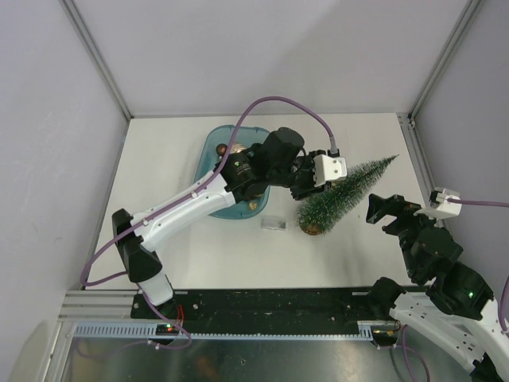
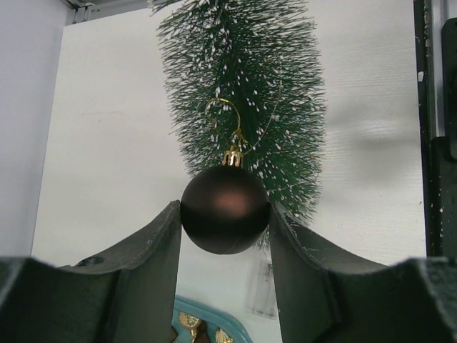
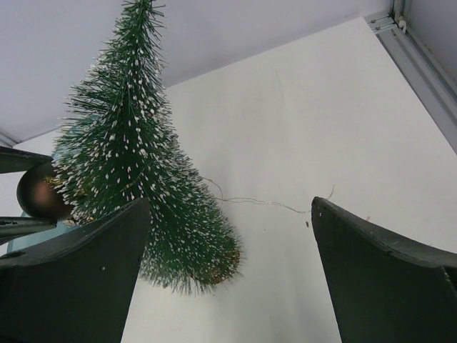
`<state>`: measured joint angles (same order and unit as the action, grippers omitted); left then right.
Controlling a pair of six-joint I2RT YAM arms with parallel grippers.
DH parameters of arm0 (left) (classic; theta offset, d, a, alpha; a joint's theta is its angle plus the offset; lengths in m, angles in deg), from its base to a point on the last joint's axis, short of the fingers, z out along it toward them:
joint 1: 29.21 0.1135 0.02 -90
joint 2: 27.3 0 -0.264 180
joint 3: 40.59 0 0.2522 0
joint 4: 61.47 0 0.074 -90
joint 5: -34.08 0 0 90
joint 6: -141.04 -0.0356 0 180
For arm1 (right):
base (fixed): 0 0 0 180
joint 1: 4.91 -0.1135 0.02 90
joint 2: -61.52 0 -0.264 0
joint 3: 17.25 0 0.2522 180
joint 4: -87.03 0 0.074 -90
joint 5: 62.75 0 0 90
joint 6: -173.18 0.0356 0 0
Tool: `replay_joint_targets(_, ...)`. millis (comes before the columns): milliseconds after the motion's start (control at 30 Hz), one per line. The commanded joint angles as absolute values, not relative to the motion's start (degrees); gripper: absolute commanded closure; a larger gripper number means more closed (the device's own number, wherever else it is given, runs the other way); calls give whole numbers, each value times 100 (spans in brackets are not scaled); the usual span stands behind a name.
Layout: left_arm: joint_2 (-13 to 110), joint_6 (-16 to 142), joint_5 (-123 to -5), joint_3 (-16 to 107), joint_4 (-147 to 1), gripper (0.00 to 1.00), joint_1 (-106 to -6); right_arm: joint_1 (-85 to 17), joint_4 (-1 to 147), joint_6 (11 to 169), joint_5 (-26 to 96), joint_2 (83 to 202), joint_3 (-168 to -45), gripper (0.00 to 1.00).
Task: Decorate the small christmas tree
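From above, we saw the tree point(image 1: 347, 193) standing on the table point(image 1: 238, 263), just right of the teal tray point(image 1: 208, 155). The left gripper point(image 1: 305, 185) was at its lower part; the right gripper point(image 1: 380, 208) was near, not touching. In the left wrist view, the jaws were clamped on a brown ball point(image 2: 225, 209), its gold hook point(image 2: 227, 107) in front of the bristles. In the right wrist view, the jaws stood wide apart, the tree beyond them

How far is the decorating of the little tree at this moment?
Done: no ornament shows on the small christmas tree yet. In hand: the left gripper holds a brown ball, its gold hook near the bristles. Left: hooking it on, then the ornaments waiting in the teal tray.
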<state>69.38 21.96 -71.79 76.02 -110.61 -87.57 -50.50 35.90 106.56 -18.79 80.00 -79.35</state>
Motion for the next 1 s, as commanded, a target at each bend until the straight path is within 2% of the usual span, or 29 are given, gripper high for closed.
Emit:
replay_joint_targets(0,6677,2065,-7055,7608,-10982,100,-8778,-5079,3846,10644,-1922,8073,-7935,1)
replay_joint_targets(267,6669,2105,-7015,7625,-10978,100,-8783,-5079,3834,10643,-1900,8055,-7932,1)
replay_joint_targets(333,6664,2124,-7004,7604,-10982,96,-8783,-5075,3826,10650,-1892,8047,-7934,1)
replay_joint_targets(567,6647,2166,-7049,7583,-10982,58,-8783,-5079,3820,10664,-1881,8005,-7930,1)
replay_joint_targets(800,6568,2199,-7059,7498,-10981,39,-8783,-5079,3840,10677,-1865,7985,-7938,1)
replay_joint_targets(867,6531,2246,-7059,7456,-10985,25,-8787,-5079,3849,10681,-1857,7988,-7936,1)
replay_joint_targets(900,6510,2286,-7064,7436,-10986,15,-8785,-5079,3857,10682,-1855,7993,-7935,1)
replay_joint_targets(967,6468,2334,-7069,7384,-10986,4,-8783,-5079,3873,10682,-1846,7996,-7940,1)
